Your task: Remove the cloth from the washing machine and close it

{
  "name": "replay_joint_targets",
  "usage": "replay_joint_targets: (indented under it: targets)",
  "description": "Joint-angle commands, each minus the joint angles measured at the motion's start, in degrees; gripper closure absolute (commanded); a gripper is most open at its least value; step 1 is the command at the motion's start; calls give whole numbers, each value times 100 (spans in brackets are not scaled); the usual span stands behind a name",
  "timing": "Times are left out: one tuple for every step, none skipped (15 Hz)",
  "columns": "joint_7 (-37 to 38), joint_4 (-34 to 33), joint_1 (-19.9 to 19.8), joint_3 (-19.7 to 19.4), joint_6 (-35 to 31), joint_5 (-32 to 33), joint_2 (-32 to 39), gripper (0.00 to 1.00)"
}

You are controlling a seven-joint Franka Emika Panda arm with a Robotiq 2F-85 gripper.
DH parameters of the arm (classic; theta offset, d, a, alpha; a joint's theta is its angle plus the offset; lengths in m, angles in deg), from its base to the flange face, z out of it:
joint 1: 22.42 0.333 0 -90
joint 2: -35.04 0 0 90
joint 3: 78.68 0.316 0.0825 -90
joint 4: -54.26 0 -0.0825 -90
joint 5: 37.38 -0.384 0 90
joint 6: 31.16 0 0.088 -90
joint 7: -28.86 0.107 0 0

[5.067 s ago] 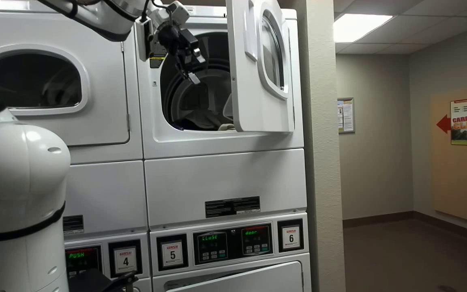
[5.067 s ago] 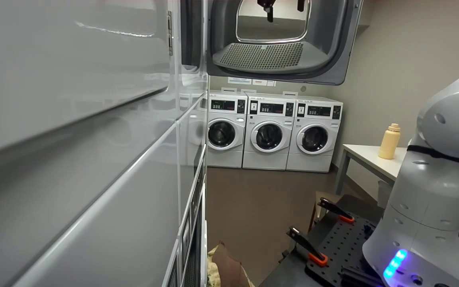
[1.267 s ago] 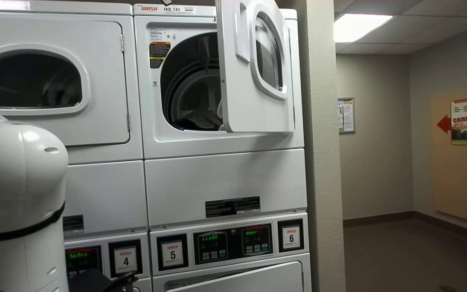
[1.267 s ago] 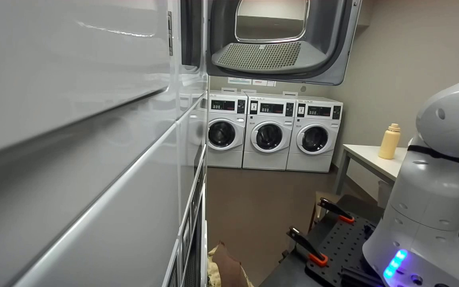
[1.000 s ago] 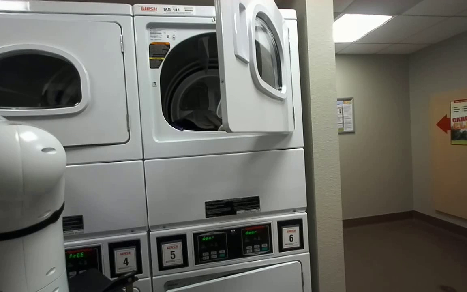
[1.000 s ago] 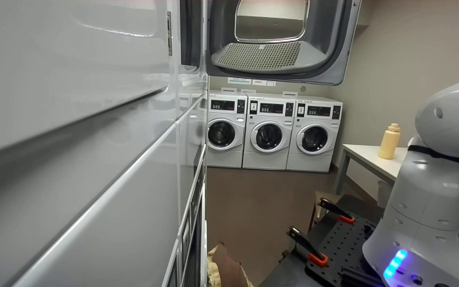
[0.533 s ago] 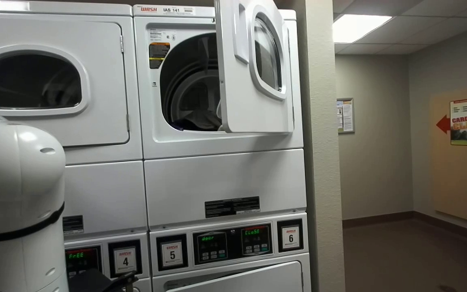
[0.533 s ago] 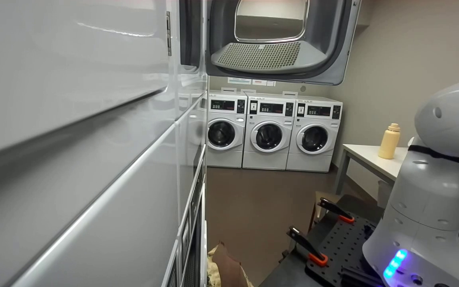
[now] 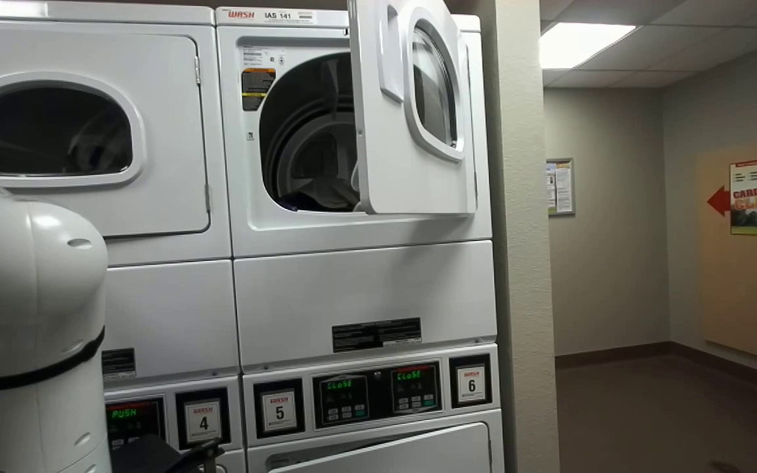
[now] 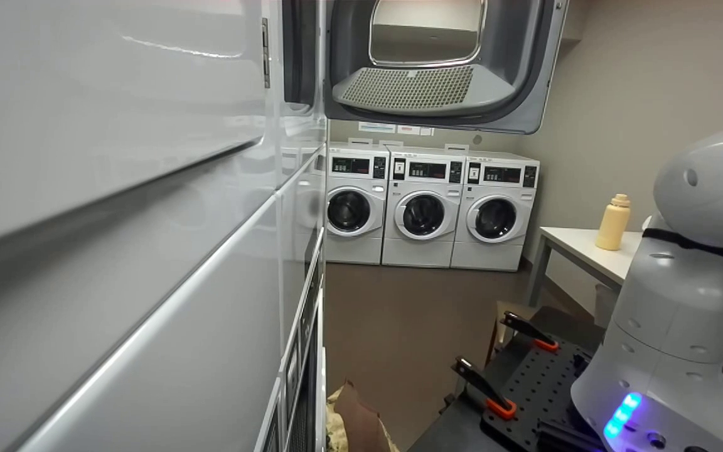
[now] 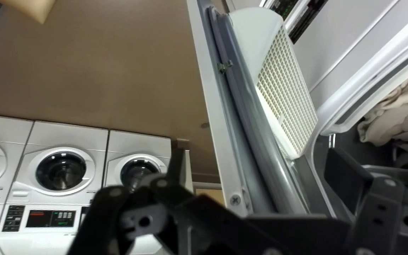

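The upper machine (image 9: 247, 190) stands with its white door (image 9: 411, 177) partly open; the door also shows from its inner side in an exterior view (image 10: 534, 69). Greyish cloth (image 9: 329, 194) lies in the drum; it appears beige and crumpled in the wrist view (image 11: 402, 118). My gripper (image 11: 260, 168) is open, its black fingers wide apart. In the wrist view the edge of the door (image 11: 221, 124) shows between them, one finger on each side; I cannot tell whether they touch it. The gripper is out of both exterior views.
A lower machine door (image 9: 411, 453) stands ajar. A brown paper bag (image 10: 361, 417) is on the floor beside the machines. Clamps (image 10: 481, 386) hold the arm's base plate. A table (image 10: 578, 242) bears a yellow bottle (image 10: 613, 223). A wall column (image 9: 523, 230) adjoins the machine.
Since about five seconds ago, the gripper has risen from before the drum opening out of the exterior views, and the door's free edge has swung slightly toward closing. In the last second, the gripper moved a little.
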Motion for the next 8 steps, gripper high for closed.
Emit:
replay_joint_targets:
  targets:
    - [-410,208,177,-287,-388,-695,24,0]
    - [-549,335,241,-336,-502,-912,16,0]
    - [-729,390,349,-351,-576,-1149,26,0]
    - [-890,516,425,-380,-680,-1319,25,0]
    - [-1055,591,512,-415,-752,-1561,40,0]
    - [-1181,695,587,-437,-791,-1752,22,0]
    - [-1330,735,644,-461,-778,-1896,-8,0]
    - [-1459,836,683,-474,-799,-2066,-62,0]
